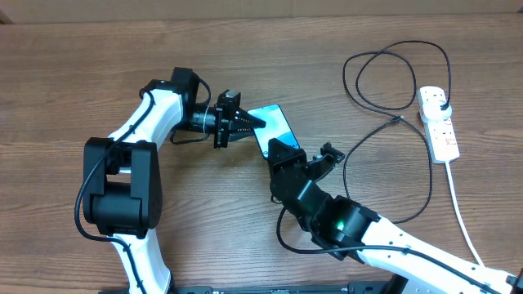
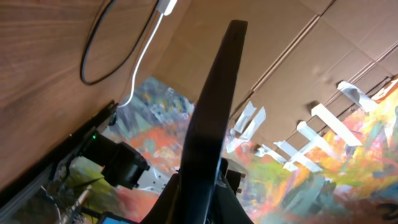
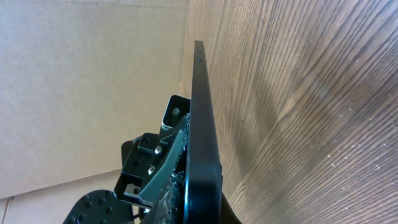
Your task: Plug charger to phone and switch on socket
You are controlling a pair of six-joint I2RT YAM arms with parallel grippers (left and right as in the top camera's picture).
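We are seeing the left claw pinching shut on the phone, its fingers biting the left long edge near the far end. The right claw is closed on the same phone, gripping its near short end. In both wrist views the phone is showing edge-on as a thin dark slab running away from between the fingers, with two tiny holes in its far end in the right wrist view.

The light blue screen is facing up, and any writing on it is looking too small for us to read. The long axis is running from far to near, leaning slightly rightward at the near end. We can tell it is not touching the table.

The left arm is rising from the near left, bending over and reaching rightward with a level wrist. The right arm is stretching in diagonally from the near right corner.

Well apart to the right, the charger is lying in loose loops, its plug tip pointing at the power strip, whose white cord is trailing toward the near edge
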